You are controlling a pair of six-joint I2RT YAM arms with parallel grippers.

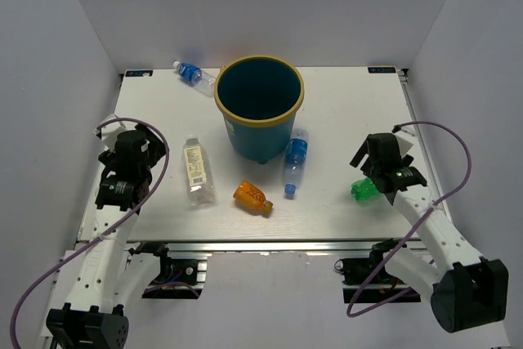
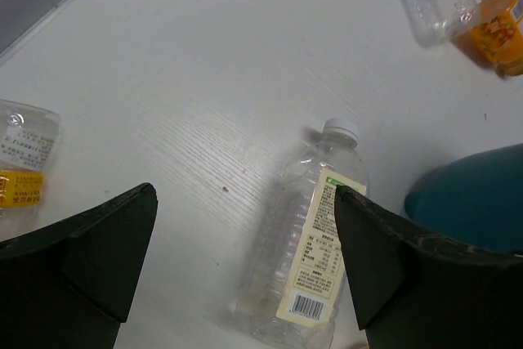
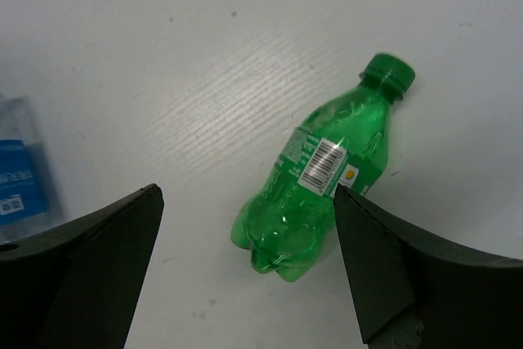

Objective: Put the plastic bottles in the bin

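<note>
- The left gripper (image 2: 245,195) stands wide and empty over the pale-label bottle (image 2: 306,267), which lies left of the bin (image 1: 245,138).
- The right gripper (image 3: 247,195) is wide and empty too, over the green bottle (image 3: 327,161) at the right.
- The orange bottle (image 1: 252,196) lies near the bin; 1 blue-label bottle (image 1: 295,157) seems to touch it.

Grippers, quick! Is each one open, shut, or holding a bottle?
Left gripper: open, holding nothing; the pale-label bottle lies loose below it.
Right gripper: open, holding nothing; the green bottle lies loose below it.
</note>
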